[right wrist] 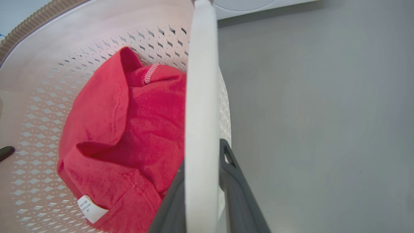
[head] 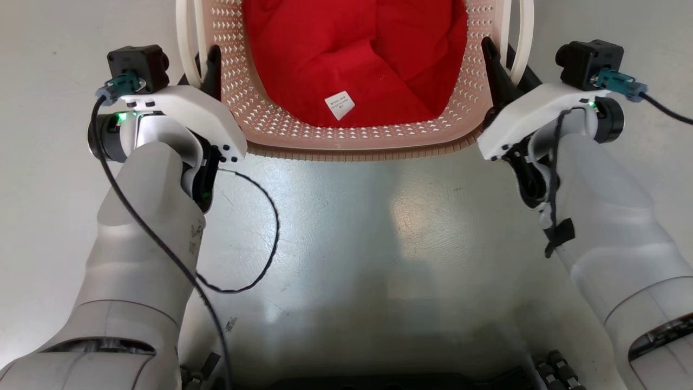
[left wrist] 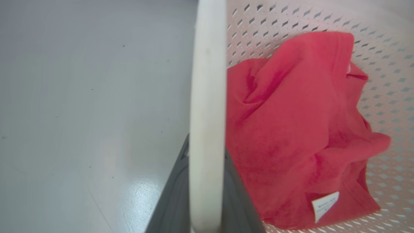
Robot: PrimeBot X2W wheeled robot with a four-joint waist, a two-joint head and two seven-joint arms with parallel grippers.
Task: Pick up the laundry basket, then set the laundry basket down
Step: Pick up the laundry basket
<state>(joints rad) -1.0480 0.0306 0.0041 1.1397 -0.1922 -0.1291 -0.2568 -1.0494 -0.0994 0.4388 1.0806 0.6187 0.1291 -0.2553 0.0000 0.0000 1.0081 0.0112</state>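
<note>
The laundry basket (head: 346, 138), cream perforated plastic with a brown woven-look rim, sits at the top centre of the head view between my two arms. A red garment (head: 352, 54) with a white label lies inside it. My left gripper (head: 204, 64) is shut on the basket's left white loop handle (head: 187, 49). In the left wrist view that handle (left wrist: 207, 81) runs between the dark fingers (left wrist: 176, 194). My right gripper (head: 504, 59) is shut on the right loop handle (head: 524, 38), which passes between its fingers (right wrist: 239, 187) in the right wrist view.
Glossy grey floor (head: 379, 244) spreads below and around the basket. A white washing machine edge (right wrist: 245, 5) shows at the top of the right wrist view. A black cable (head: 265, 238) loops off my left arm. My dark base (head: 379, 382) lies along the bottom edge.
</note>
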